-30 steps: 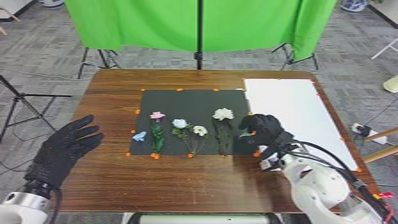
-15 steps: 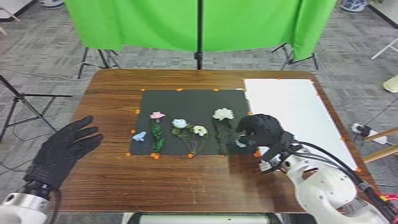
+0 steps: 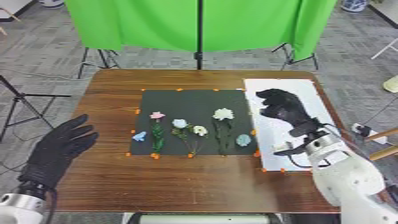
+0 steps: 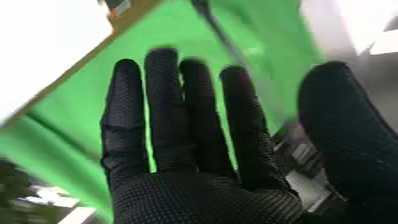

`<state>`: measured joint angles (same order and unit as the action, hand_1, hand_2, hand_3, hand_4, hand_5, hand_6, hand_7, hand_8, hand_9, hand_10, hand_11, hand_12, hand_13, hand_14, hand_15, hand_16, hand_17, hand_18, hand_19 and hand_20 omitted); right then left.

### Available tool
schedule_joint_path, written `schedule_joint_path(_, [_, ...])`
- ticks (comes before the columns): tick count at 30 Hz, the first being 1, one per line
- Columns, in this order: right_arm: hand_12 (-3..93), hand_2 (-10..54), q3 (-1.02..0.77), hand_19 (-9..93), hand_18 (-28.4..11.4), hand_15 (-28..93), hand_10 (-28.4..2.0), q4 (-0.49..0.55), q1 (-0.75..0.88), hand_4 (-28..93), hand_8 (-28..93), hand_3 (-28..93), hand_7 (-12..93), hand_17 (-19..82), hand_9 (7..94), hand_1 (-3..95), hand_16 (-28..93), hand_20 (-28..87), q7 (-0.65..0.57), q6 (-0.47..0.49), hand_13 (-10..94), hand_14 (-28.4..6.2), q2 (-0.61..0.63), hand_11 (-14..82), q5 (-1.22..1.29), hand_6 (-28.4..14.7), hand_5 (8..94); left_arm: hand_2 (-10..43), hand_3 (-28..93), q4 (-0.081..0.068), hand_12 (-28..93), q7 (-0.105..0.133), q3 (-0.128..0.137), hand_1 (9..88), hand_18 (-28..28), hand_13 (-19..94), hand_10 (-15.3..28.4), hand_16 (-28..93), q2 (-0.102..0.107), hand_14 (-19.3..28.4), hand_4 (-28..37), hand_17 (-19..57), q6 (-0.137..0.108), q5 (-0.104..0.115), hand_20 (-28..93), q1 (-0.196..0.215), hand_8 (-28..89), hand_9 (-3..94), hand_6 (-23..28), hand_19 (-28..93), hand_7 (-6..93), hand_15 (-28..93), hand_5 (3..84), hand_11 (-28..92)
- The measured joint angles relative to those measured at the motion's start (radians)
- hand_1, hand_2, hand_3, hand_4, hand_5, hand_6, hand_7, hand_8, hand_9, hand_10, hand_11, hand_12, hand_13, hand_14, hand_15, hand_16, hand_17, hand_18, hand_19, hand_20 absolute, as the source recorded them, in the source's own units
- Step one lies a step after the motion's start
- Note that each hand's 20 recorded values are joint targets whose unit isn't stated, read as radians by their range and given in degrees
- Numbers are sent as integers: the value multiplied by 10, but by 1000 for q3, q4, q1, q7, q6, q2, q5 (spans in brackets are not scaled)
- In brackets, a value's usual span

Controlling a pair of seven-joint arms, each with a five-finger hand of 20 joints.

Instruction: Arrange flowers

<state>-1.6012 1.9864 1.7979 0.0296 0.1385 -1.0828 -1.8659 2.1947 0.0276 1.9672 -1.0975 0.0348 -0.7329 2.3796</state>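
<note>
In the head view the right hand (image 3: pixel 286 107) is over the white board, open and holding nothing. Its palm (image 4: pixel 204 197) fills much of the right wrist view, with straight fingers. Off the board's left side, the left hand (image 3: pixel 60 145) stays open at the table's left edge. On the dark mat (image 3: pixel 182 99) lie a small blue flower (image 3: pixel 139 136), a pink flower (image 3: pixel 157 115) on a leafy stem, a pale blue-white flower (image 3: pixel 179 123), a small cream flower (image 3: pixel 200 130), a large white flower (image 3: pixel 223 114) and a pale blue-green piece (image 3: pixel 243 140) near the mat's right edge.
The white board (image 3: pixel 298 95) lies on the right of the brown table (image 3: pixel 178 182). Orange markers edge the mat and board. Beyond the table hangs a green cloth (image 3: pixel 142 25) on a stand.
The right hand has left the mat's right edge, moved forward and right over the white board, and opened. The pale blue-green piece now lies uncovered. The left hand has barely shifted.
</note>
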Motion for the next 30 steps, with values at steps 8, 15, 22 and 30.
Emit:
schedule_joint_path(8, [226, -57, -292, 356, -200, -11, -109, 21, 13, -279, -94, 822, 76, 6, 259, 102, 368, 207, -122, 319, 197, -116, -121, 25, 313, -38, 260, -24, 698, 26, 147, 36, 2, 251, 226, 124, 95, 28, -12, 113, -273, -124, -31, 4, 65, 14, -152, 164, 6, 431, 298, 283, 217, 268])
schedule_joint_path(15, [234, -46, -315, 317, -197, -80, -99, 42, 110, -281, -78, 803, 48, -58, 211, 89, 387, 166, -165, 283, 142, -114, -174, -27, 694, -43, 213, -34, 677, 51, 170, 100, -3, 236, 219, 77, 68, 80, -11, 89, -282, -173, -75, 62, 62, 31, -134, 108, -7, 377, 250, 133, 155, 174])
schedule_joint_path(22, [242, -48, -342, 322, -198, -95, -100, 114, 190, -277, -73, 807, 49, -73, 210, 89, 402, 153, -188, 312, 142, -112, -306, -29, 846, -46, 213, -43, 681, 51, 196, 147, -52, 229, 218, 75, 63, 103, -11, 90, -283, -182, -124, 87, 59, 9, -131, 101, -8, 365, 250, 96, 148, 141])
schedule_joint_path(30, [251, -54, -308, 348, -210, -78, -105, 119, 224, -276, -77, 815, 70, -73, 231, 94, 414, 157, -135, 267, 171, -111, -392, -15, 704, -47, 234, -46, 690, 40, 203, 147, -72, 236, 213, 90, 69, 108, -15, 92, -282, -176, -107, 78, 60, -17, -134, 116, -7, 368, 256, 109, 164, 148])
